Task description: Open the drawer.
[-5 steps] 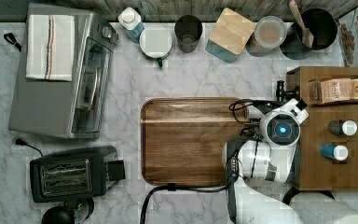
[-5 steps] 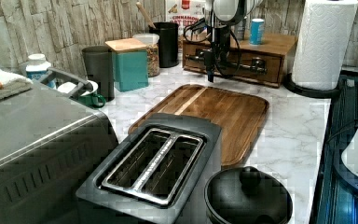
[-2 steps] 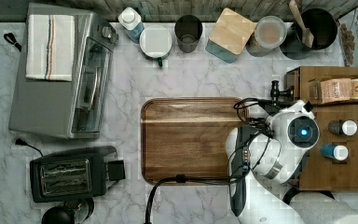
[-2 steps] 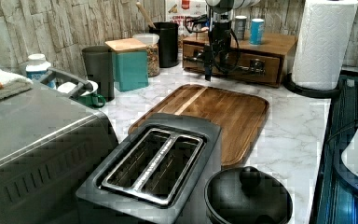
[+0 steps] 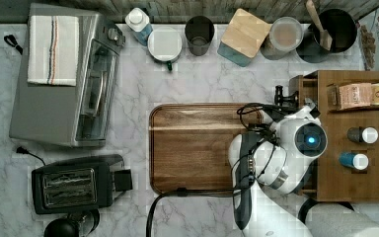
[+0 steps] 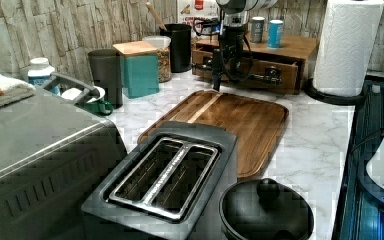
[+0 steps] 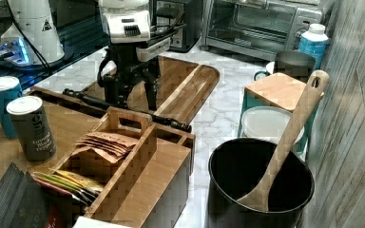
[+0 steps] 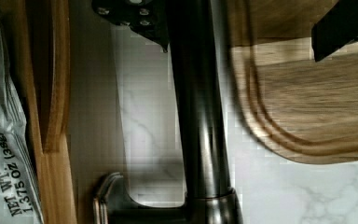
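Observation:
The wooden drawer [image 6: 262,75] sits in the cabinet [image 5: 365,173] at the top view's right, its front standing slightly out with a dark gap behind it [image 5: 303,86]. Its black bar handle [image 7: 171,122] [image 8: 200,116] runs along the front; one end [image 5: 281,96] pokes out from under the arm. My gripper [image 7: 134,102] [image 6: 222,75] points down over the bar. In the wrist view the gripper [image 8: 235,28] is open, its fingers [image 8: 130,14] on either side of the bar. The cabinet-side finger is against the bar.
The dark-wood cutting board [image 5: 197,148] lies right in front of the handle. On the cabinet stand two cans [image 7: 28,128] and a wooden caddy [image 7: 123,152] of packets. A paper towel roll [image 6: 347,45], canisters [image 5: 242,37], toaster [image 5: 79,182] and toaster oven [image 5: 59,79] ring the counter.
The wrist swung towards the cabinet in the top view, then eased back. The handle's visible end has shifted a little to the top view's left, away from the cabinet.

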`<state>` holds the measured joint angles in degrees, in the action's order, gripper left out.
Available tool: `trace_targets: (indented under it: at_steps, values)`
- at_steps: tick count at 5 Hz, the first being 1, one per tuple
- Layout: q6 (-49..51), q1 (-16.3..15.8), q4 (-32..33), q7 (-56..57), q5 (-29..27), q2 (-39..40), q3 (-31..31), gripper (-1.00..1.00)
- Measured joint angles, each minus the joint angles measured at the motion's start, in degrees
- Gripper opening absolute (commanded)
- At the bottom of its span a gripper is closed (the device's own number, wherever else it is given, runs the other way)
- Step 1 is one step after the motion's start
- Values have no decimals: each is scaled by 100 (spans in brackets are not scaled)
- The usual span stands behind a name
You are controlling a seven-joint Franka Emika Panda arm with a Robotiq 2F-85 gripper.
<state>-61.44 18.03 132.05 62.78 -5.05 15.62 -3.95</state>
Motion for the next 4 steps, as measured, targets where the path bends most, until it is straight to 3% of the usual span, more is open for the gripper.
trace_targets:
  at_steps: [4]
  values:
    - [-319,-1040,783,-1181,224,-520,400,100]
